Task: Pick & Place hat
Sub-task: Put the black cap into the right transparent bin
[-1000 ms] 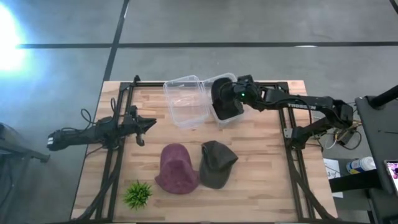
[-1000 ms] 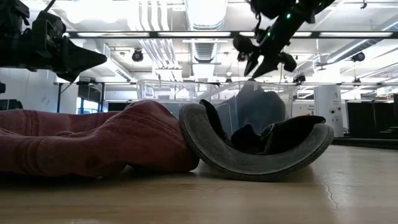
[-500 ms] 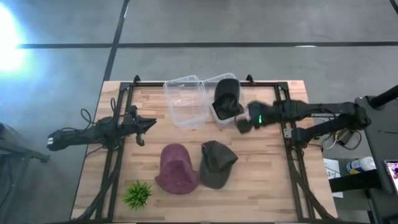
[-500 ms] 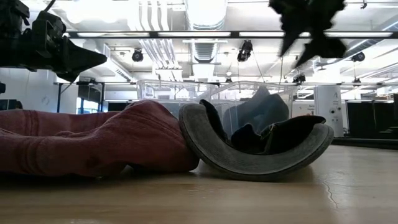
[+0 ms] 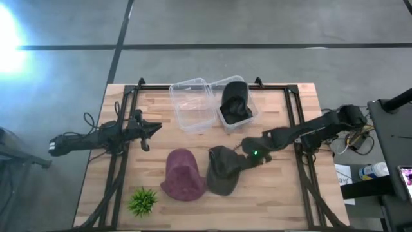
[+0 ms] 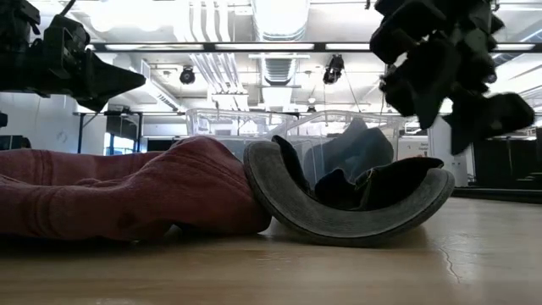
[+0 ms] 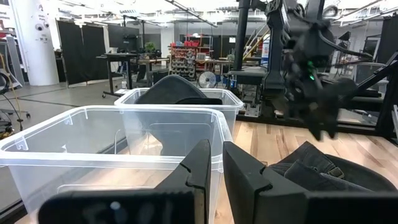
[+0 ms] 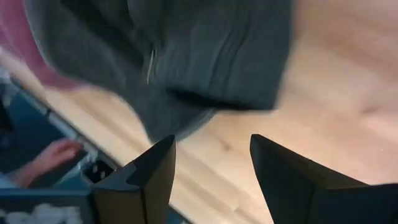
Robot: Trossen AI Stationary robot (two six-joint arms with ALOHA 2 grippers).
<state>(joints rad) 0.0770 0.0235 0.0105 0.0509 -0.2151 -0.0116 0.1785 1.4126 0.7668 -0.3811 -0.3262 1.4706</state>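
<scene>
A dark grey hat lies on the wooden table beside a maroon hat; in the low view the grey hat rests on its curved brim against the maroon hat. A black hat sits in the right clear bin. My right gripper hovers open just above the grey hat's right edge; its wrist view shows the grey hat beyond the spread gripper. My left gripper waits shut over the table's left side.
An empty clear bin stands left of the bin with the black hat, both at the table's far edge. A small green plant sits near the near-left corner. Black frame rails run along both sides. A person's hand shows beyond the table.
My right gripper has swung from above the right bin toward the table's near edge and downward, ending over the grey hat's right edge. The black hat has stayed in the bin. The hats on the table have not moved.
</scene>
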